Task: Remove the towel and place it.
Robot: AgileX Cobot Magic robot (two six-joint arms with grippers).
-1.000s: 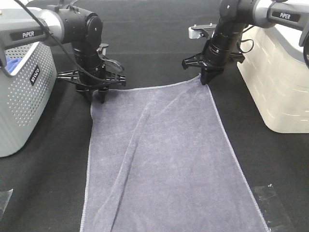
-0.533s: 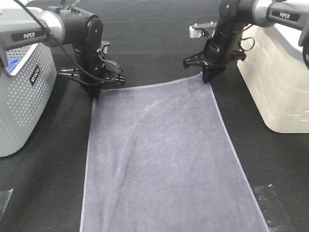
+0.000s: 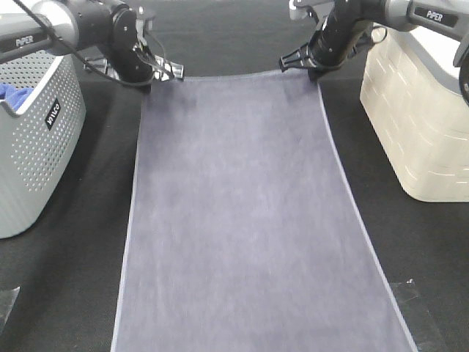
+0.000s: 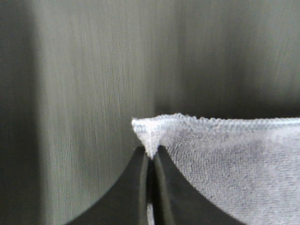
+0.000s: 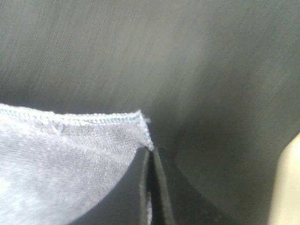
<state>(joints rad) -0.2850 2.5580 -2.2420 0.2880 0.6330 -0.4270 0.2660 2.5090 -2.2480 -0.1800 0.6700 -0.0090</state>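
Clamped shut on towel [image 3: 234, 220] corners with left gripper [image 4: 150, 158] and right gripper [image 5: 150, 157], one corner each. Spread flat and smooth over mat [image 3: 73, 293], stretching away from both tips. Soft, light, limp by the look; likely to sag or fold once slack. Best pinched at stitched corners, with the edge between held taut.

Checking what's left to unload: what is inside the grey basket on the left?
A bit of bright blue cloth shows above the rim of the grey basket. The basket's wall and the picture's edge hide the rest, so anything else inside cannot be seen.
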